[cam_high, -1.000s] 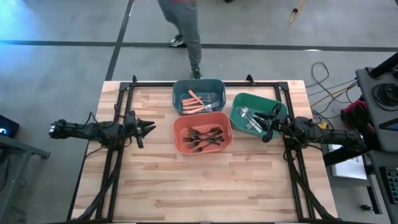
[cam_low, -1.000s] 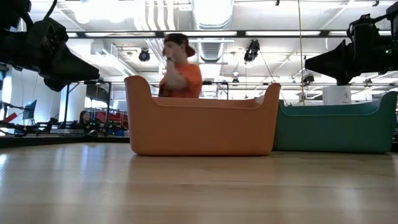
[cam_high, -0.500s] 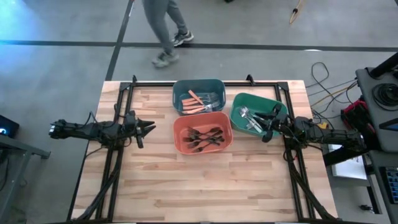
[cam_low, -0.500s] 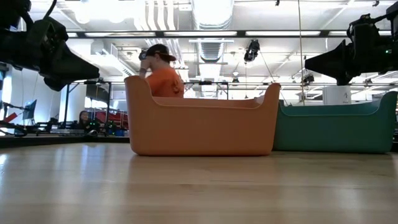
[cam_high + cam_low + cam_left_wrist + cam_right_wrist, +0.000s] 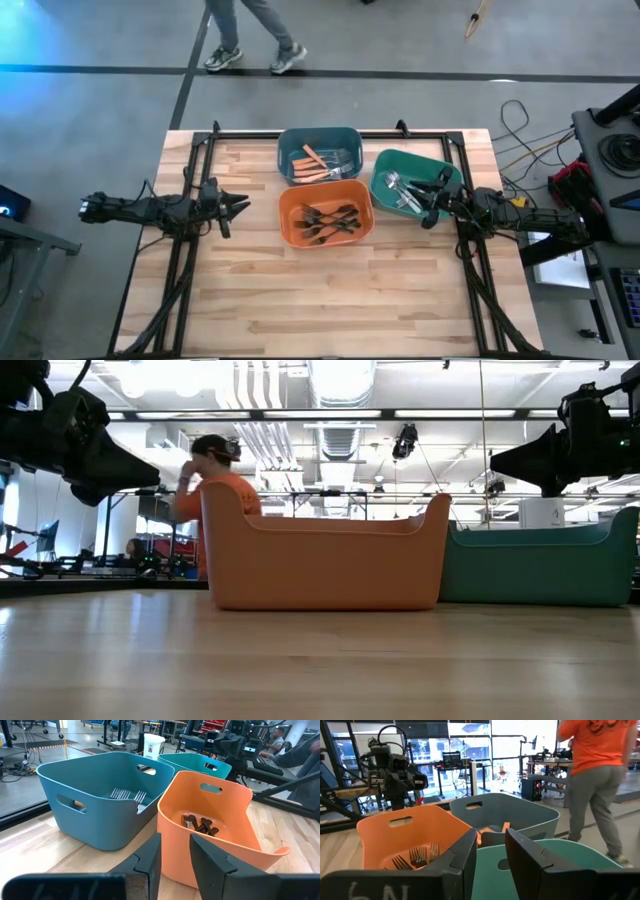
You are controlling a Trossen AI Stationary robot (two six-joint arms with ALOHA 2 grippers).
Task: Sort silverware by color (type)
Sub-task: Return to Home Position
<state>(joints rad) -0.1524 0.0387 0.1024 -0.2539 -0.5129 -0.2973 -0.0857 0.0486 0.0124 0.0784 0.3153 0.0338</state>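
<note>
**On the surface [image 5: 300, 290], nothing is changing: sort is looking done**

Over the last second, the only thing moving is the person [image 5: 250, 30] behind the far edge, who is walking off toward the left side. Both arms are sitting exactly where they were.

The left gripper [image 5: 240, 207] is hovering over the left part of the surface, well apart from the bins. Its fingers [image 5: 150, 862] are standing slightly parted and holding nothing. The right gripper [image 5: 428, 205] is hanging at the green bin [image 5: 540, 565], over its near-right rim. Its fingers [image 5: 465, 857] are also showing a narrow gap with nothing in it.

The silverware is all lying inside bins:
- Black forks [image 5: 328, 220] are sitting in the orange bin [image 5: 320, 570].
- Orange-handled pieces [image 5: 318, 160] are lying in the teal bin [image 5: 95, 820], metal tines showing.
- Shiny silver ones [image 5: 400, 190] are resting in the green bin.

I'm not spotting a single loose piece out on the wood.

So my read is that the sorting itself is finishing up, and the arms are just parking. The right one is maybe hanging a bit close to that green rim, so any retreat is wanting a clean lift first.
</note>
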